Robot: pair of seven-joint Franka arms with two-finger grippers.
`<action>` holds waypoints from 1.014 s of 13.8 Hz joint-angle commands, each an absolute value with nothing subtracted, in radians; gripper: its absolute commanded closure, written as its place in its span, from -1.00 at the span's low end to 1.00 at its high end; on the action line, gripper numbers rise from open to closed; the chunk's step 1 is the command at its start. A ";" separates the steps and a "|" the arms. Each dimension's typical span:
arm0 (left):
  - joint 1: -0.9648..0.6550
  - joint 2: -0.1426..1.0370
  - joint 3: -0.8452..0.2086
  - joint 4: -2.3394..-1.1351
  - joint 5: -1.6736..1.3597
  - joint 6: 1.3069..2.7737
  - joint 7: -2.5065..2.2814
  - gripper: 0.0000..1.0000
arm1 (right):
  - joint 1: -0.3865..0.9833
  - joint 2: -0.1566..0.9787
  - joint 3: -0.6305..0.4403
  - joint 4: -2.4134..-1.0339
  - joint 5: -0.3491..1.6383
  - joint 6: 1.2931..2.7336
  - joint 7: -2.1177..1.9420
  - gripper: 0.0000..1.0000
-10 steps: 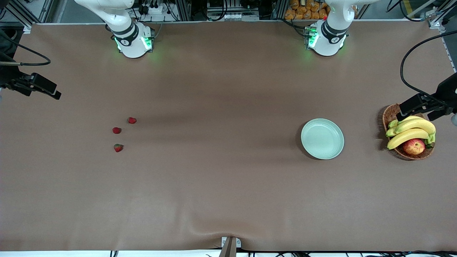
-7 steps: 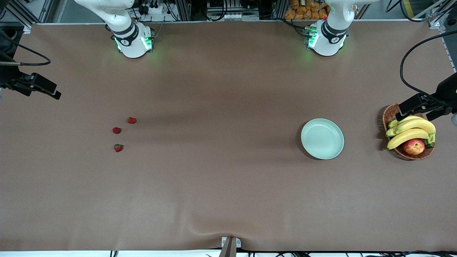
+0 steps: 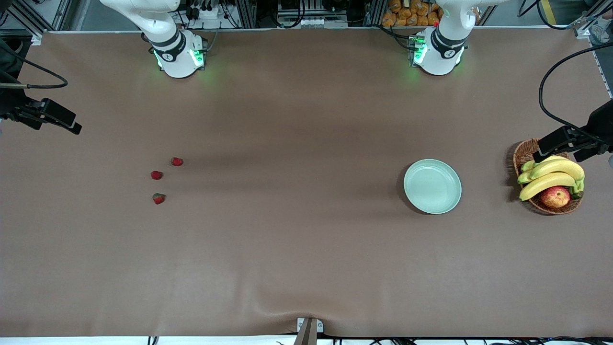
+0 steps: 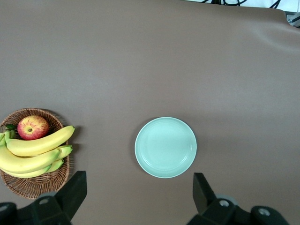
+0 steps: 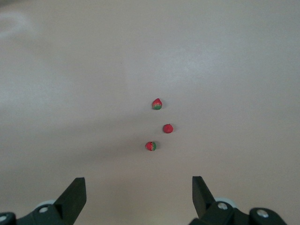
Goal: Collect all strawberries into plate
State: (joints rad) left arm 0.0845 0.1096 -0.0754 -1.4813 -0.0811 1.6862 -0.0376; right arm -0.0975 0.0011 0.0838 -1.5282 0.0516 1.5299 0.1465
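Three small red strawberries (image 3: 177, 161) (image 3: 156, 175) (image 3: 159, 198) lie close together on the brown table toward the right arm's end; the right wrist view shows them too (image 5: 157, 104). The empty mint-green plate (image 3: 432, 186) sits toward the left arm's end. My right gripper (image 5: 138, 182) hangs high over bare table near the berries, open and empty. My left gripper (image 4: 139, 180) is also high, over the table just beside the plate (image 4: 165, 147), open and empty. Both hands show in the front view; the arm bases do too.
A wicker basket (image 3: 522, 153) with bananas (image 3: 550, 175) and an apple (image 3: 555, 196) stands beside the plate at the left arm's end of the table. My black grippers with cables jut in over both table ends (image 3: 52, 117) (image 3: 570, 139).
The strawberries, plate and basket have not moved. My left gripper and its cable by the basket have shifted slightly toward the table's end.
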 commanded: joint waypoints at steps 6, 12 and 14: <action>0.081 0.097 -0.084 -1.483 -0.037 1.634 -0.021 -1.00 | -0.121 0.002 0.091 -1.526 0.061 1.548 0.132 -1.00; 0.077 0.095 -0.086 -1.483 -0.025 1.617 -0.025 -1.00 | -0.121 0.002 0.092 -1.513 0.058 1.584 0.144 -1.00; 0.075 0.095 -0.090 -1.483 0.003 1.611 -0.023 -1.00 | -0.120 -0.003 0.092 -1.511 0.058 1.591 0.146 -1.00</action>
State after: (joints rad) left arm 0.0779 0.1096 -0.0841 -1.4813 -0.0306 1.6282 -0.0371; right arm -0.1073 0.0027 0.0834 -1.5261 0.0516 1.5924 0.1466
